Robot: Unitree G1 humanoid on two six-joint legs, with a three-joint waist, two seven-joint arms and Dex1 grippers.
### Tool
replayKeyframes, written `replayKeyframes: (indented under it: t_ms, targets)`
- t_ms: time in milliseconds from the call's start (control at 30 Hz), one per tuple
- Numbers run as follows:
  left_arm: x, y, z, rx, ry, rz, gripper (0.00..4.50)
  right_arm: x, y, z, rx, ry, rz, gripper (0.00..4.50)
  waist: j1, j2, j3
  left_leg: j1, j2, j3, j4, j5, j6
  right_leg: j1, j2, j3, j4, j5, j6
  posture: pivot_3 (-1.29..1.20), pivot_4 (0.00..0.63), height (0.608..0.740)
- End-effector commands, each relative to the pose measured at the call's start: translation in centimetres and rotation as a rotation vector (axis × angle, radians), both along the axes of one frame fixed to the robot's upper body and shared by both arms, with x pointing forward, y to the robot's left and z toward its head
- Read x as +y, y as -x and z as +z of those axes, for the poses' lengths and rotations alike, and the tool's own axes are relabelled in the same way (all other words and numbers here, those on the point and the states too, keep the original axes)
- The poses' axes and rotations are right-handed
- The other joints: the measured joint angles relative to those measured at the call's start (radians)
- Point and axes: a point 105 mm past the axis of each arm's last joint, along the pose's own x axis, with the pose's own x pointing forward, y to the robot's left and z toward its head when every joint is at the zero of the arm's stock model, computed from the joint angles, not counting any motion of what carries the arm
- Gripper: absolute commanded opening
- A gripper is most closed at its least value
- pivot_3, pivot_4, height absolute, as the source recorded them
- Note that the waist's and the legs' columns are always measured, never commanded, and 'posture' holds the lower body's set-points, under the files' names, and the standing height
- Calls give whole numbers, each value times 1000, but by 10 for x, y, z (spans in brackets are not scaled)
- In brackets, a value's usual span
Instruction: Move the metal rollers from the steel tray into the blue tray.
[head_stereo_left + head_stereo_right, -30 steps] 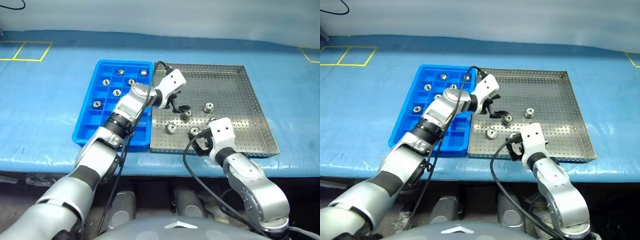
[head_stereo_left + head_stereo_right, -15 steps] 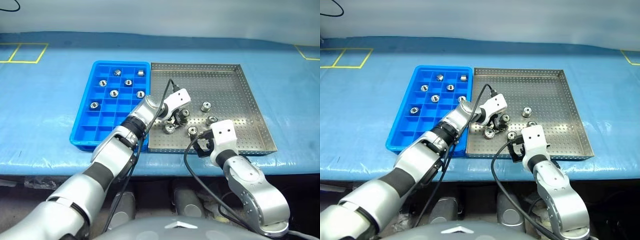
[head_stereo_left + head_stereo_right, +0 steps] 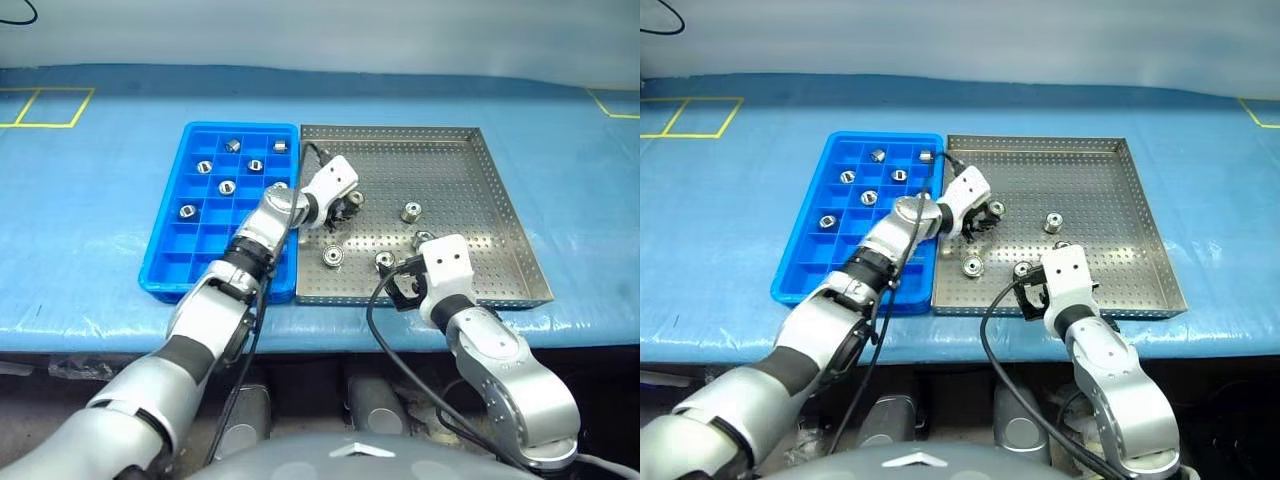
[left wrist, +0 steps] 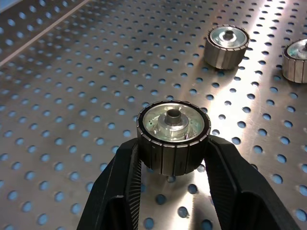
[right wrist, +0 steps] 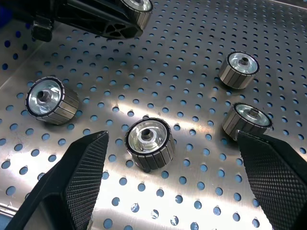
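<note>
In the left eye view, the left end effector (image 3: 349, 205) is seen over the near-left part of the steel tray (image 3: 480, 180), clamped on one of the metal rollers (image 3: 353, 199). A second ago it stood open further along the tray; half a second ago it was lowered among the clustered rollers, and it has since drawn towards the blue tray (image 3: 170, 262) with the piece between its fingers. Four rollers are left loose on the perforated sheet: one near the tray's middle (image 3: 410, 211), one by the front-left (image 3: 332, 256), and two close to the right end effector (image 3: 408, 288). Seven rollers already lie in separate compartments at the far end of the blue tray, which sits touching the steel tray on the blue-covered counter (image 3: 90, 200).

In the right eye view, the same layout is shown; the right end effector is parked at the tray's front rim, unmoved over the last second.

In the left wrist view, the grasp is confirmed: the ribbed roller (image 4: 173, 136) is pinched on both sides by the black fingers (image 4: 125, 184), and it appears lifted just clear of the sheet. Two loose rollers are visible beyond it.

In the right wrist view, the right end effector's fingers (image 5: 81, 177) are spread wide with nothing between them but a loose roller (image 5: 148, 143) on the sheet below. The left end effector with its held roller is seen at the far side.

The pick is judged complete; carrying to a free compartment is the step now in hand.
</note>
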Motion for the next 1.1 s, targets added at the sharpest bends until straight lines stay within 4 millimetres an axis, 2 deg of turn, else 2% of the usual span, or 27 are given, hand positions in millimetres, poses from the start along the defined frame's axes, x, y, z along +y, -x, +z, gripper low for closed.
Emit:
replayKeyframes:
  t_ms: [33, 100, 233, 367, 500, 700, 833, 1100]
  targets:
    - [15, 1, 42, -109, 105, 56, 1657, 5, -2, 8, -31, 0, 30, 4500, 6, 0, 0, 0, 0, -1, 0, 0, 0, 0, 0, 0, 0, 0, 0, -108, 150, 740]
    - [33, 6, 56, -138, 158, 125, 1657, 7, -4, 8, -32, -1, 44, 4500, 14, 0, 0, 0, 0, -1, 0, 0, 0, 0, 0, 0, 0, -1, 0, -94, 150, 740]
    - [74, 15, 71, -188, 199, 285, 1657, 10, -5, 8, -26, 0, 70, 4500, 29, 0, 0, 1, 0, -1, 2, 0, 0, 2, 0, -1, 0, -1, 0, -53, 150, 740]
    - [117, 28, 68, -228, 151, 469, 1657, 15, -8, 6, -16, -3, 101, 4500, 39, 0, 0, 2, 0, -1, 3, 0, 0, 3, 0, -1, 0, -2, -2, -24, 150, 740]
    - [142, 46, 56, -221, 121, 592, 1657, 22, -10, 5, -8, -6, 143, 4500, 55, 0, 0, 2, 0, -1, 3, 0, 0, 4, 0, -1, 0, -2, -3, 25, 150, 740]
    - [153, 68, 31, -153, 81, 660, 1657, 28, -14, 5, -2, -1, 186, 4500, 91, 0, 0, 2, 0, -1, 3, 0, -1, 4, 0, -1, 0, -2, -3, 65, 150, 740]
    - [156, 78, 16, -95, 65, 704, 1657, 32, -14, 9, -30, 5, 227, 4500, 95, 0, 0, 1, 0, -1, 4, 0, -1, 3, 0, -2, 0, -2, -3, 71, 150, 740]
    - [149, 82, -5, 1, 45, 697, 1657, 38, -11, 14, -59, -1, 265, 4500, 95, 0, 0, 2, 0, -2, 4, 0, -1, 4, 0, -2, 0, -3, -4, 53, 150, 740]
